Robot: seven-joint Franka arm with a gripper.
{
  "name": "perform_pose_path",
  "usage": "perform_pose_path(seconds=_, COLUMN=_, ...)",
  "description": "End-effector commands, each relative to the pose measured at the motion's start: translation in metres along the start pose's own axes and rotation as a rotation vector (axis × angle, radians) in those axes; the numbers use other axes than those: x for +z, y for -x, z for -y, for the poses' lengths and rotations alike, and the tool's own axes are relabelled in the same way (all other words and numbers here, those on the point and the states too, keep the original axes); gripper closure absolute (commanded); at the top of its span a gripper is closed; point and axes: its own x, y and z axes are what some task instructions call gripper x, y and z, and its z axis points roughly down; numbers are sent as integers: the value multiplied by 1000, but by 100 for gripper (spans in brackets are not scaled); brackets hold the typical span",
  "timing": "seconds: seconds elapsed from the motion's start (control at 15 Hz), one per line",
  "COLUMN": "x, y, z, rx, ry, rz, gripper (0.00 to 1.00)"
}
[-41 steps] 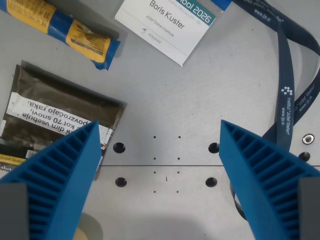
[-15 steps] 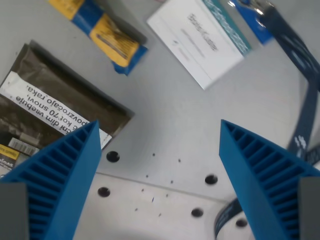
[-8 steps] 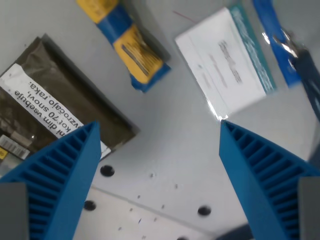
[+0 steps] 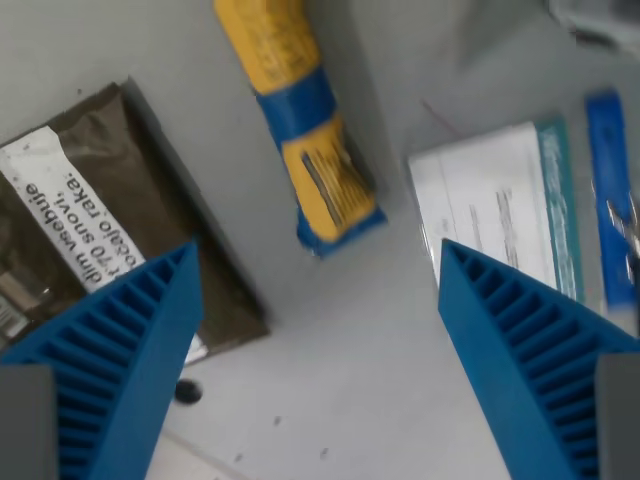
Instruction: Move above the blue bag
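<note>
The gripper [image 4: 318,370] stands released, its two blue ribbed fingers [image 4: 110,370] set wide apart at the lower corners of the wrist view with nothing between them but grey counter [image 4: 330,340] and the corner of a brown pouch. The blue bag [image 4: 305,120], a long blue and yellow packet, lies on the counter in the upper middle of the view, running from the top edge down to a blue sealed end that points toward the gap between the fingers; it is above and clear of both fingers, nearer the one on the wrist view's left. To the wrist view's left of the blue bag lies a dark brown pouch [image 4: 110,230] bearing a white label with printed text, its lower part hidden behind the left-hand finger. To the wrist view's right of the blue bag lies a white name badge [image 4: 495,225] with a teal strip along its far edge, and just beyond that a blue lanyard strap [image 4: 610,200]; this part of the view is blurred and the badge text cannot be read. A small dark hole [image 4: 187,392] shows in the counter below the pouch.
</note>
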Motion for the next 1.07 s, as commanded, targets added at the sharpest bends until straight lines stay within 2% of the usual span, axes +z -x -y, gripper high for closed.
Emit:
perform_pose_path(seconds=0.07, x=11, y=-9, z=2, rx=-363, ry=-21, rz=-71, gripper=0)
perform_pose_path(seconds=0.6, x=40, y=-33, z=4, rx=-420, ry=-37, rz=-38, gripper=0)
perform_pose_path(seconds=1.07, x=51, y=-41, z=4, rx=-377, ry=-31, rz=-39, gripper=0)
